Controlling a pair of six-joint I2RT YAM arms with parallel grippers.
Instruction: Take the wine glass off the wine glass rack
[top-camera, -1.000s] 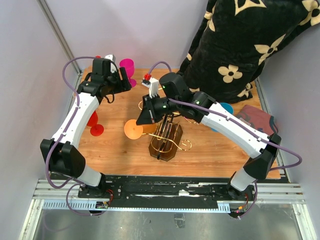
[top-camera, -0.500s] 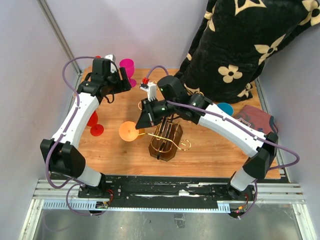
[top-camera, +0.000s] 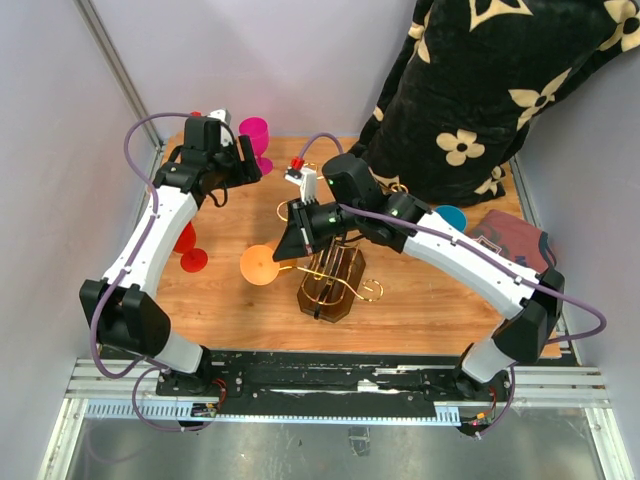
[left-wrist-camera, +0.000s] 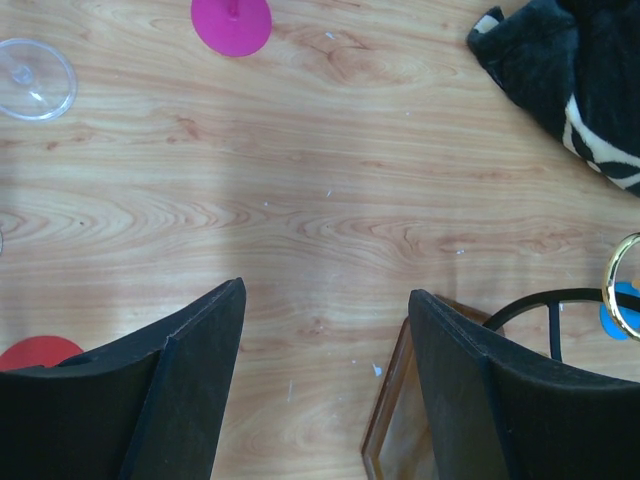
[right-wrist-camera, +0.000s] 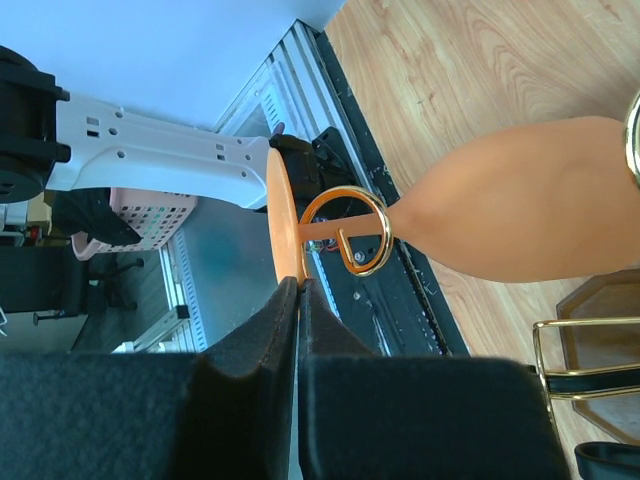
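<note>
L arm has not moved in the last sec.: L gripper (left-wrist-camera: 325, 292) hangs over the table (top-camera: 420, 310) at about 11 o'clock, jaws spread wide, nothing between them. Under it and around are a red glass (top-camera: 186, 252) at 9 o'clock, a pink glass (top-camera: 254, 135) at 11 and the foot of a clear glass (left-wrist-camera: 35, 78). All stand apart from the work. What changed is the orange glass (top-camera: 262, 265): its foot has gone a little out from the rack (top-camera: 333, 285), toward 8 o'clock, then nearly stopped. It now lies on its side in the air at 9 o'clock of the rack. R gripper (right-wrist-camera: 298, 290) has its jaws pressed on the rim of the foot. In the R wrist view the stem passes through a gold curl (right-wrist-camera: 386, 235) of the rack, so I judge the glass is pulled partly out but is not free yet; approx. half done. To the right, a blue thing (top-camera: 452, 213) and a dark red cloth (top-camera: 512, 238) lie at 3 o'clock. The table is light wood with visible grain. A black blanket (top-camera: 480, 90) with cream flowers hangs at 1 o'clock. Walls (top-camera: 300, 60) are pale lilac, and a metal rail (top-camera: 330, 385) runs at 6 o'clock.
</note>
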